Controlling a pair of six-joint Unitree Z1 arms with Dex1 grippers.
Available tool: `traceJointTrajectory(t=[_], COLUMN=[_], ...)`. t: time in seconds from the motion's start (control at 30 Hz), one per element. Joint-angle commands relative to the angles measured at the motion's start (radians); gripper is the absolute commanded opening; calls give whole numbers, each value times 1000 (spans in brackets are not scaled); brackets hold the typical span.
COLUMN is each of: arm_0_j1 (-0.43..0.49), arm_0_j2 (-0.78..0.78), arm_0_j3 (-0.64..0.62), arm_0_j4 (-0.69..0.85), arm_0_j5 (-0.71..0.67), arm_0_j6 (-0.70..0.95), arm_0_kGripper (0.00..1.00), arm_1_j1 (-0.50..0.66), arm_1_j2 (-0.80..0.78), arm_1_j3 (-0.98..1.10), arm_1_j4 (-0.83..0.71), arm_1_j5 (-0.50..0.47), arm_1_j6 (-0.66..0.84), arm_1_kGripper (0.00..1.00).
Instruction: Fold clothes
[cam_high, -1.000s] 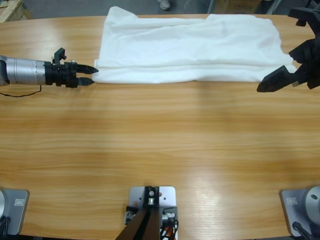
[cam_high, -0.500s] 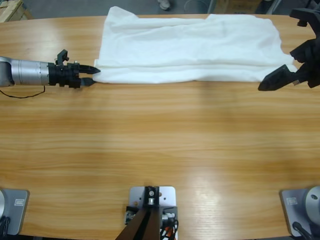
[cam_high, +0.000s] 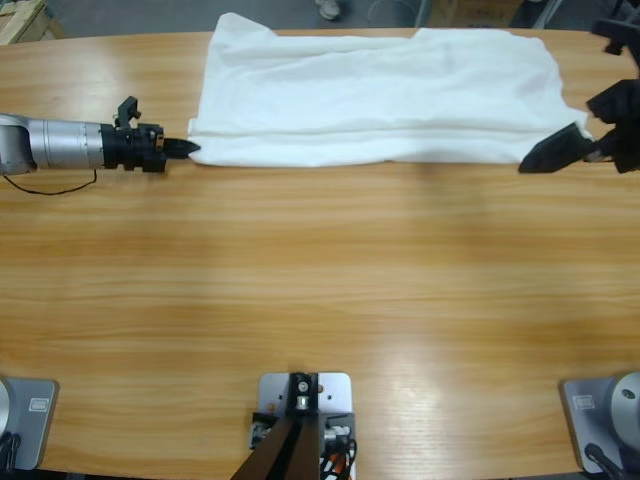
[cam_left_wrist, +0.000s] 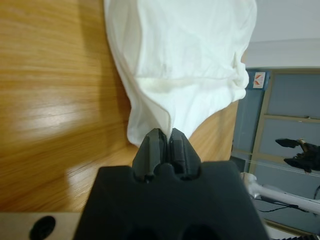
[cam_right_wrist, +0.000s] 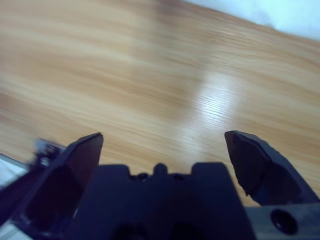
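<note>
Left hand (cam_left_wrist: 166, 134) is pinched shut on the near left corner of the T-shirt (cam_high: 380, 95), and the left wrist view shows white cloth bunched up right at its tips. Its two jaws are pressed together with the cloth caught between them.

This shirt is white, thin and soft. It lies flat on the far side of the worktop (cam_high: 320, 300), spread long from left to right, with a folded strip along its near edge. I think it is very light and floppy. It will bend and sag when it is lifted, and it will not keep its shape. It may slide on the smooth wood if it is pulled. It will not break, but a loose pinch could let it slip out.

Good places to hold it are the corners and the folded edge, where the cloth is thicker. A hand at each end should keep it from drooping in the middle.

On the other side, the right hand (cam_high: 555, 152) sits at the near right corner of the shirt. In the high view its dark tip looks to be just at the cloth edge, but I cannot tell if it is touching. In the right wrist view its jaws (cam_right_wrist: 162, 150) are spread wide open with nothing between them. That view shows mostly bare wood, with only a bit of white cloth far off at the top.
</note>
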Motion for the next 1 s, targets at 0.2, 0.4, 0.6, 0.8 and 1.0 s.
traceJointTrajectory(t=[0.2, 0.4, 0.6, 0.8, 1.0], arm_0_j1=[26, 96, 149, 197, 194], arm_0_j2=[0, -69, -109, -158, -250], arm_0_j3=[79, 134, 174, 224, 275], arm_0_j4=[-33, -32, -25, -21, -1], arm_0_j5=[-20, -22, -20, -17, 40], arm_0_j6=[-20, -27, -26, -18, 35], arm_0_kGripper=[0, 0, 0, 0, 0], arm_1_j1=[-256, -298, -315, -318, -318], arm_1_j2=[-50, 82, 193, 223, 226], arm_1_j3=[236, 259, 261, 261, 286], arm_1_j4=[-251, -365, -400, -418, -440], arm_1_j5=[143, 159, 163, 163, 163], arm_1_j6=[144, 174, 174, 173, 165], arm_1_kGripper=[987, 987, 999, 1000, 1000])
